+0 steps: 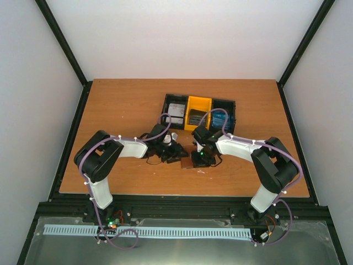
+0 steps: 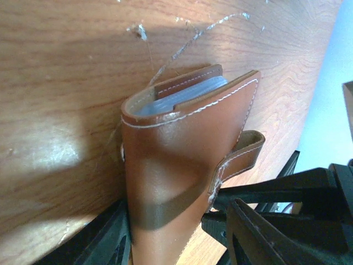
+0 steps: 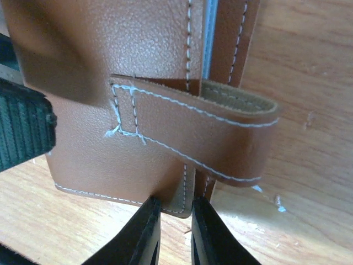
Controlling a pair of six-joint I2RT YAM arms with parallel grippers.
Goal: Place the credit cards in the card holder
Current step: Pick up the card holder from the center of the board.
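Card holder [image 2: 176, 165]: folded (strap looped loose), between both grippers, just in front of the tray [image 1: 166, 105].
Left gripper [image 2: 171, 232]: closing across its covers.
Right gripper [image 3: 175, 212]: pinching one cover's edge.
Credit cards [image 1: 176, 109]: in the tray.

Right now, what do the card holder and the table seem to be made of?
The card holder looks like smooth brown leather or an imitation: fine grain, soft sheen, pale stitching along the edges and on its strap. Its inner pockets look like pale, cloudy plastic. The table looks like wood or wood-grain laminate, slightly glossy, with pale scratches; which of the two I cannot tell.
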